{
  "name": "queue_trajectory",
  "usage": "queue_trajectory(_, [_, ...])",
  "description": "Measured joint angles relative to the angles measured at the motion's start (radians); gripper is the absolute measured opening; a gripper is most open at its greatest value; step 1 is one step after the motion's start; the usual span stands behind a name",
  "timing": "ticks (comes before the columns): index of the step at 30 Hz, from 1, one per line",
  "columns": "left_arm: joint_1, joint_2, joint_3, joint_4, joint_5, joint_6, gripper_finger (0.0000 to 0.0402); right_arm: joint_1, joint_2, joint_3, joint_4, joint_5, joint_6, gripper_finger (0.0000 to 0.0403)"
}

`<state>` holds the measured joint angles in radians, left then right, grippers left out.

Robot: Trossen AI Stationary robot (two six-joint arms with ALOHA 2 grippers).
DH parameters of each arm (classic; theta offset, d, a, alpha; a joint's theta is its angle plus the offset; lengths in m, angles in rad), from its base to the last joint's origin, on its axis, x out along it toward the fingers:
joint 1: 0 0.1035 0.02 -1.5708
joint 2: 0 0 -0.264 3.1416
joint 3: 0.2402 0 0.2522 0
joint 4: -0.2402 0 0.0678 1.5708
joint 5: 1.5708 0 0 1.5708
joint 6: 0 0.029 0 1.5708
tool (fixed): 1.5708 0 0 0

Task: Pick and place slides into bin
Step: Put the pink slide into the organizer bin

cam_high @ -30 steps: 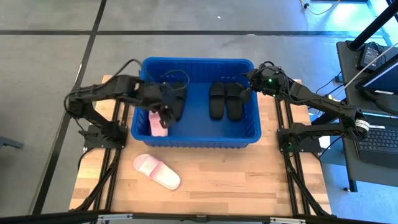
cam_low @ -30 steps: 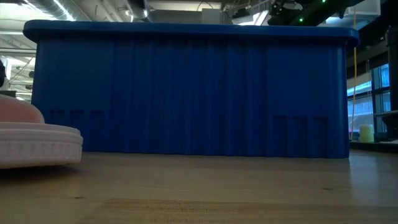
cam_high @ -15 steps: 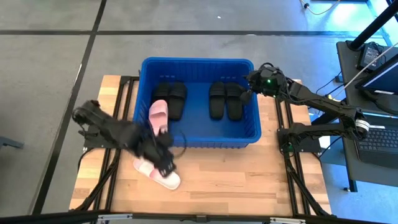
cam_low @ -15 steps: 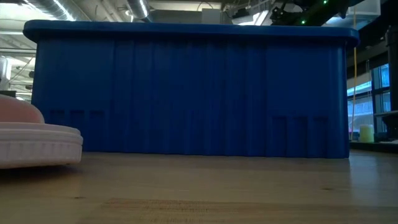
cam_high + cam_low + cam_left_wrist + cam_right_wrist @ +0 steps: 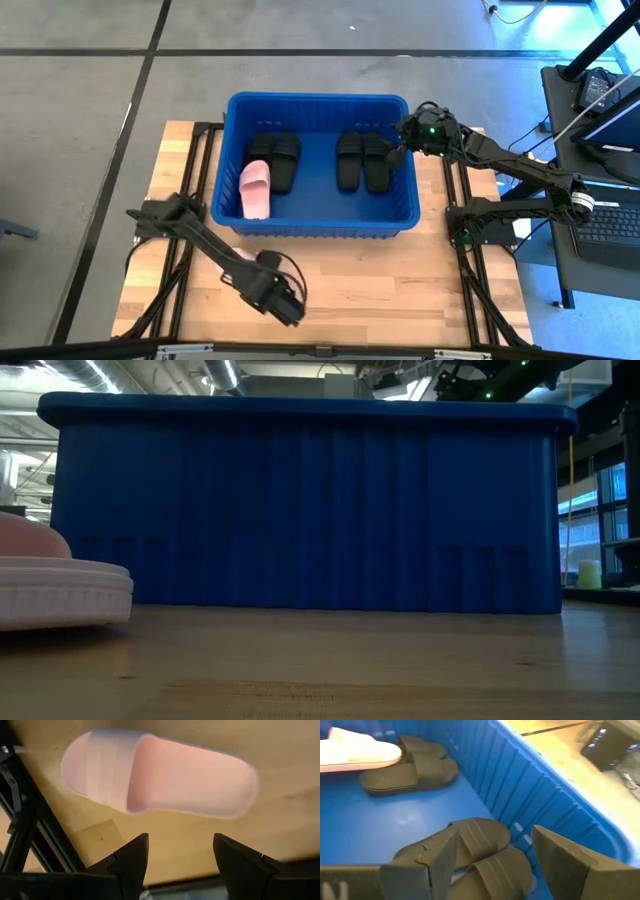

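A pale pink slide (image 5: 155, 775) lies sole down on the wooden table near its front edge. It also shows in the low view (image 5: 60, 585). My left gripper (image 5: 180, 840) is open just above it and touches nothing; in the high view my left arm (image 5: 280, 300) hides the slide. The blue bin (image 5: 230, 215) holds two black slides at its left (image 5: 278, 160), two black slides at its right (image 5: 362, 160) and a pale pink slide (image 5: 255, 188). My right gripper (image 5: 495, 830) hangs open over the bin's far right corner (image 5: 400, 150), above the right black pair (image 5: 485, 855).
The bin's tall ribbed wall (image 5: 300, 510) stands between the table's front strip and the far side. Bare wood lies in front of the bin (image 5: 400, 280). A desk with a laptop (image 5: 600, 220) stands off the table's right edge.
My left gripper has come down from over the bin's left part and swung toward the table's near edge, ending over the pink slide on the table. The other pink slide stays lying in the bin. My right arm has kept still.
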<state>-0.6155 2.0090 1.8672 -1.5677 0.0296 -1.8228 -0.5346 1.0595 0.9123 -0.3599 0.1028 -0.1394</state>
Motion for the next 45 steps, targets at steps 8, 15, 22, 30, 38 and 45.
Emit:
queue_trajectory(8, [0.002,0.153,0.000,-0.003,0.013,-0.024,0.0216,0.002,0.000,0.000,-0.003,-0.079,0.004,0.0251])
queue_trajectory(15, [0.002,0.166,-0.011,-0.001,0.007,-0.023,0.0216,0.002,0.000,0.000,-0.011,-0.081,0.004,0.0251])
queue_trajectory(22, [-0.003,0.086,-0.126,-0.001,0.052,-0.033,0.0216,0.002,0.000,0.000,-0.010,-0.081,0.003,0.0251])
queue_trajectory(30, [-0.004,0.026,-0.308,-0.003,0.042,-0.054,0.0216,0.002,0.000,0.000,-0.009,-0.080,0.003,0.0251])
queue_trajectory(38, [0.014,0.033,-0.407,0.005,0.113,0.024,0.0216,0.002,0.000,0.000,-0.009,-0.080,0.000,0.0251])
queue_trajectory(45, [0.015,0.033,-0.407,0.039,0.108,0.024,0.0216,0.002,0.000,0.000,-0.009,-0.080,0.000,0.0251])
